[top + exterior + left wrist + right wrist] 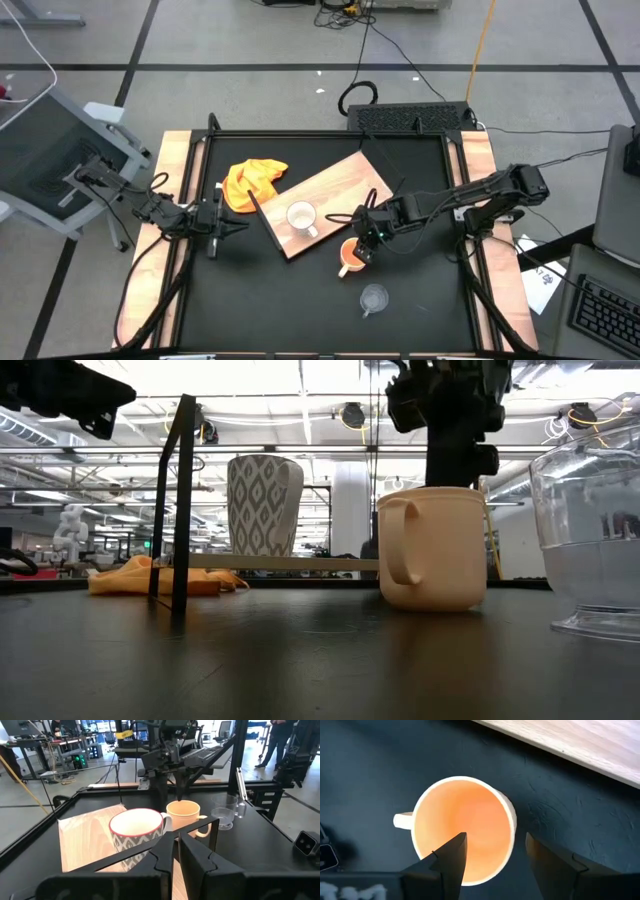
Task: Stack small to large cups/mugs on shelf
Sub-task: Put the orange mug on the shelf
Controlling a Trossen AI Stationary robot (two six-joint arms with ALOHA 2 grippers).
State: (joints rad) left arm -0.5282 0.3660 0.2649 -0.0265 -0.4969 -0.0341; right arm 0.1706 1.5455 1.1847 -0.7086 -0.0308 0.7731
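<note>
While some writing shows, the right tool [492, 857] hangs open astride the yellow-orange mug's [464, 829] rim.

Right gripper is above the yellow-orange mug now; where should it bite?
Come straight down on the upright yellow-orange handled mug and pinch its rim wall opposite the handle. The open right gripper already straddles that wall, one finger inside, one outside.
</note>
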